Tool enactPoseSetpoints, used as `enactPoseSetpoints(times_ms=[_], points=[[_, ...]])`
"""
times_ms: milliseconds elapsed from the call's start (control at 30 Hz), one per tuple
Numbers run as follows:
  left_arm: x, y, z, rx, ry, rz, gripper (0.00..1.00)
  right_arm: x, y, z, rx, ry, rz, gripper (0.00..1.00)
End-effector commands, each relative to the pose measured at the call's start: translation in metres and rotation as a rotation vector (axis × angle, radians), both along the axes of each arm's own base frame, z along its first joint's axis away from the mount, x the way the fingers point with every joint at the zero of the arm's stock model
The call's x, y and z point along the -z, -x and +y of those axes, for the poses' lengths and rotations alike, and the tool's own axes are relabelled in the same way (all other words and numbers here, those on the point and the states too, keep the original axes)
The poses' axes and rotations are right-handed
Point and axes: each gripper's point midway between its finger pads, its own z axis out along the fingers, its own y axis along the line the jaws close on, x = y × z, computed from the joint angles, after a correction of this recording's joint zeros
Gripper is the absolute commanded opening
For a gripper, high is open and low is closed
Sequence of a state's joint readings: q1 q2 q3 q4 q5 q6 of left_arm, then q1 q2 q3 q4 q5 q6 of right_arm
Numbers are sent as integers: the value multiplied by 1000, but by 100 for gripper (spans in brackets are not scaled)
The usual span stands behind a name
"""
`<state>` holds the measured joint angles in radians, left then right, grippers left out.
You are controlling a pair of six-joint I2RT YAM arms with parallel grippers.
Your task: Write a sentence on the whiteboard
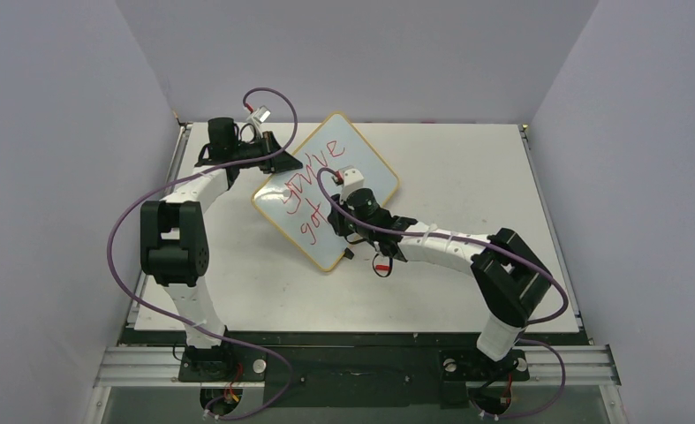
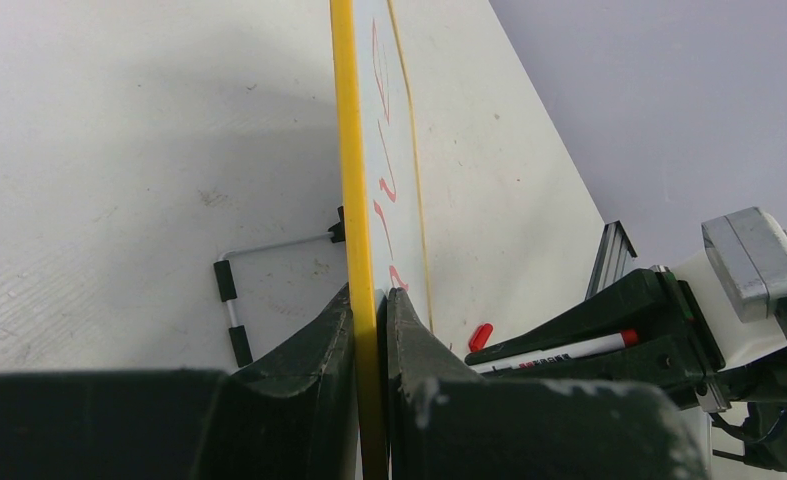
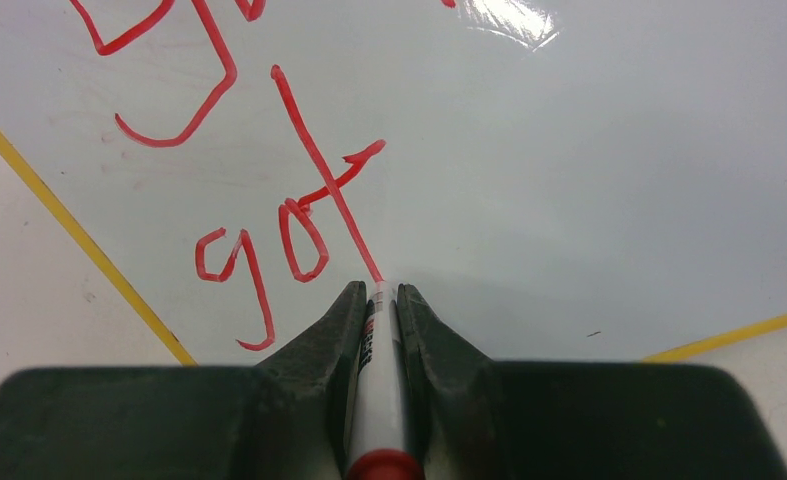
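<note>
My right pincer pinches the red marker, its tip at the foot of the "t" in the sentence. My left pincer clamps the yellow edge of the whiteboard, mid-table. I'd lift cleanly, shift along and press lightly for the next word.

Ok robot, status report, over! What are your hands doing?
Left gripper shut on whiteboard edge. Right gripper shut on marker, tip on board. Sentence reads "you've got". Nothing blocking the tip.

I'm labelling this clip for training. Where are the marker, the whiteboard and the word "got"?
marker (image 3: 379, 370): right wrist view, white barrel between the fingers.
whiteboard (image 1: 361, 159): top external view, bare white face.
word "got" (image 3: 331, 185): right wrist view, the crossing of the t.
</note>
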<state>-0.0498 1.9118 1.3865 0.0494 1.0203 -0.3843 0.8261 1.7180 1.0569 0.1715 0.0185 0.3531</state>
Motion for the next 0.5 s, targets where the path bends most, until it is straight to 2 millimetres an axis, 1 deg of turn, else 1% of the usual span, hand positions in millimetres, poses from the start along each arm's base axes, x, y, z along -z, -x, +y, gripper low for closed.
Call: enactPoseSetpoints(times_ms=[0,233,300,333,433,467], points=[[-24,-17,-6,24,-45,-256,0,-2,-1,-10,36,14,-8,0],[-25,-17,-6,24,-44,-260,0,-9,-12,-12,52,16,-22,0],[-25,-17,-6,24,-44,-259,0,-15,-17,-9,52,10,-33,0],[-25,-17,-6,24,-44,-260,0,-14,-19,-8,53,12,-31,0],[-25,-17,-6,24,-44,-261,0,-20,-26,-4,53,5,-39,0],[-25,-17,-6,24,-44,-260,0,-18,-28,-3,52,6,-37,0]])
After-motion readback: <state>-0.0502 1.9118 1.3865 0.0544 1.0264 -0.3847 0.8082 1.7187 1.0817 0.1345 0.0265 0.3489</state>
